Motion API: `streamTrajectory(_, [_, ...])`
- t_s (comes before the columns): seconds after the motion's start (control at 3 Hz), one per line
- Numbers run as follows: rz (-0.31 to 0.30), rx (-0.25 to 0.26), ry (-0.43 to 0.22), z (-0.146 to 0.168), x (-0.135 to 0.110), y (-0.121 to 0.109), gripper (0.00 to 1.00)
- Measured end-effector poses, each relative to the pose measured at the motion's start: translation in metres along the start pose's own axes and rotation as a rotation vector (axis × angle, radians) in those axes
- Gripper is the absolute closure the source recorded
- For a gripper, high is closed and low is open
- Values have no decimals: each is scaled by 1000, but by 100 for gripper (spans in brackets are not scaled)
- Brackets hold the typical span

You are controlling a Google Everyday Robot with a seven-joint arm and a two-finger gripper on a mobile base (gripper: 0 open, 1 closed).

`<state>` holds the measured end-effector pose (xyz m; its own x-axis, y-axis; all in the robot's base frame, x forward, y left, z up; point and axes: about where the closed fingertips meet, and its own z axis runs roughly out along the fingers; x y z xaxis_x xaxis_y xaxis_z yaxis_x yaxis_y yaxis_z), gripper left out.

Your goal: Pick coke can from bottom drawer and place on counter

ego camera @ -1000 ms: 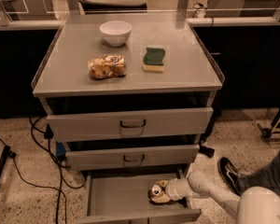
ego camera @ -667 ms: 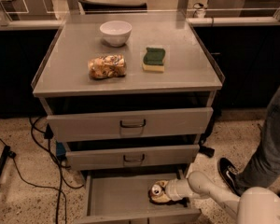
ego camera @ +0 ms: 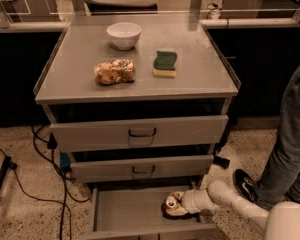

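Since a second ago the fingers [ego camera: 178, 213] and the coke can [ego camera: 172, 202] have hardly shifted. What is new is at the right edge, where more of a person's leg [ego camera: 290, 144] in jeans has come into view above the dark shoe [ego camera: 246, 185].

The fingers look narrow, closed around the coke can with a pale finger showing just under it. The can is tilted, its silver top turned up and to the left. The gripper [ego camera: 174, 207] is low in the open bottom drawer [ego camera: 130, 211], near its right side and close to the front edge, and the can is just off the grey floor there. The white arm [ego camera: 230, 204] reaches in from the near right corner.

The two drawers above are only slightly open. On the worktop [ego camera: 200, 81] stand a white bowl [ego camera: 124, 35] at the far side, a green and yellow sponge [ego camera: 165, 64] to its right and nearer, and a crumpled snack bag [ego camera: 115, 71] left of the sponge. Black cables [ego camera: 40, 149] trail over the floor on the left.
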<state>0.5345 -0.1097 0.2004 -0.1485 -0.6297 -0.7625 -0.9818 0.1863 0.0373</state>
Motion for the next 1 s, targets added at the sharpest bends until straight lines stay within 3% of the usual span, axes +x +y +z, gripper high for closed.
streamTrajectory(0.33, [-51,-52,-13,-45,-37,7,100])
streamTrajectory(0.67, [-118,-84,-41,-107,-101,7,100])
streamTrajectory(1.0, [-148,-81,-29,-123,-117,0,100])
